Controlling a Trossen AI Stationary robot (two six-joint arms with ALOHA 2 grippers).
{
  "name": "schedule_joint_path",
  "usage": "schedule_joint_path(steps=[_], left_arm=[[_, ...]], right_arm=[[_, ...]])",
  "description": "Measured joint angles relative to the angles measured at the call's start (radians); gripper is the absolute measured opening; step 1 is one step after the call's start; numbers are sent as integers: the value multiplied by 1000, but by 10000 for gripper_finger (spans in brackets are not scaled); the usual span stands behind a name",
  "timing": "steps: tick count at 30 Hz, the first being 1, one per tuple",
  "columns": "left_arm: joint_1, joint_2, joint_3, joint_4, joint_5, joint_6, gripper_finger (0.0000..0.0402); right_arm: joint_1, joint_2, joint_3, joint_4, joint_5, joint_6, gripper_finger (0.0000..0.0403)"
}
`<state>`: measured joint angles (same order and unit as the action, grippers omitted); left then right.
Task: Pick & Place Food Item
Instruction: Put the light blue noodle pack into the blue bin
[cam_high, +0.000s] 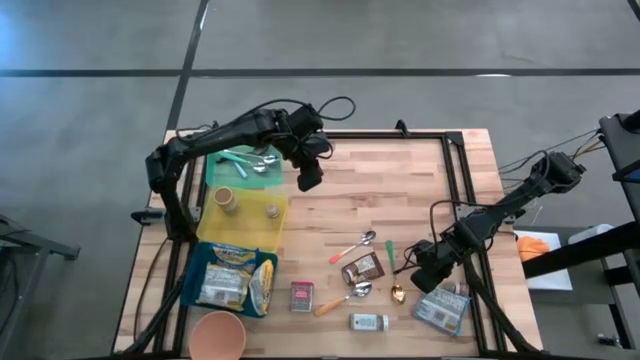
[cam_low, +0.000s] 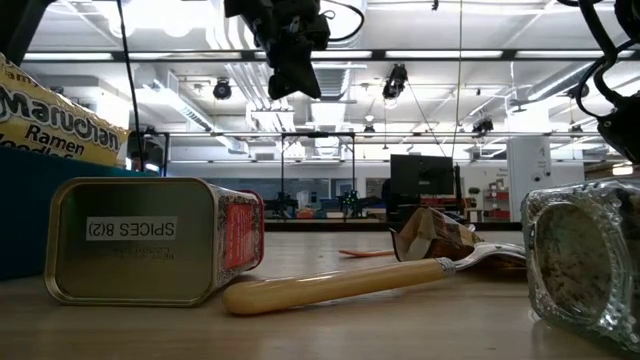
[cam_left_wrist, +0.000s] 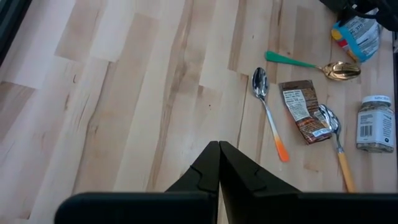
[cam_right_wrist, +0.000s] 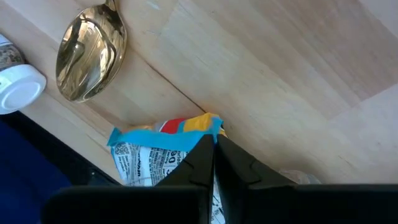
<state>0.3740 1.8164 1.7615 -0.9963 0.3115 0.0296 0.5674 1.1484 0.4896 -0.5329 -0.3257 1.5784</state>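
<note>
Your right hand (cam_right_wrist: 213, 149) is clamped on the top edge of the blue snack packet (cam_right_wrist: 163, 152) lying on the bench (cam_right_wrist: 280, 68). It looks light, soft and crinkly; the sealed edge seems the firmest hold.

packet (cam_right_wrist: 163, 148): blue, red, yellow | spoon (cam_right_wrist: 90, 51): gold | tabletop (cam_high: 400, 190): pale wood

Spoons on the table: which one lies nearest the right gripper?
The gold-bowled spoon with the green handle, just beside the right gripper. The orange-handled spoon and the wooden-handled spoon lie farther toward the table's middle.
</note>
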Motion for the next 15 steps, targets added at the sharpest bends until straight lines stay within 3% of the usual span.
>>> schedule_joint_path(steps=[15], left_arm=[[0,-63,0,-18,0,-8,11]], right_arm=[[0,0,89,-13,70,-30,8]])
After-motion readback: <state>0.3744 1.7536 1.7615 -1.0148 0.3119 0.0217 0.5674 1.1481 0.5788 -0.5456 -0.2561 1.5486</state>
